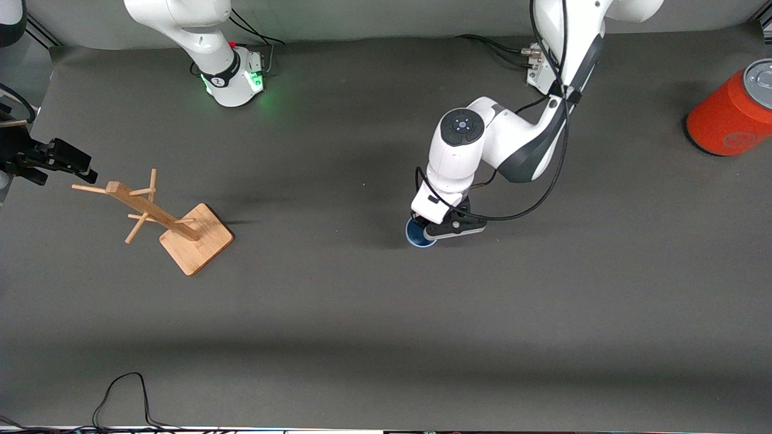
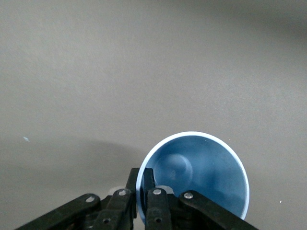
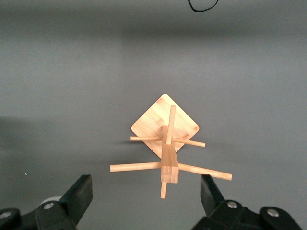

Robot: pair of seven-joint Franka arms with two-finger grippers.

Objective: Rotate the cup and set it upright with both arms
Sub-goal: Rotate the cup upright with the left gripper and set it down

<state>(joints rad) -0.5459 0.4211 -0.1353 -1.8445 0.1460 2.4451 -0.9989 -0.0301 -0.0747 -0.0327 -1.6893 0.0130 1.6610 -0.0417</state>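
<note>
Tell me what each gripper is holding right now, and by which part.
The left gripper pinches the cup by its rim wall, one finger inside, one outside. The right gripper, open over the wooden rack, holds nothing.
</note>
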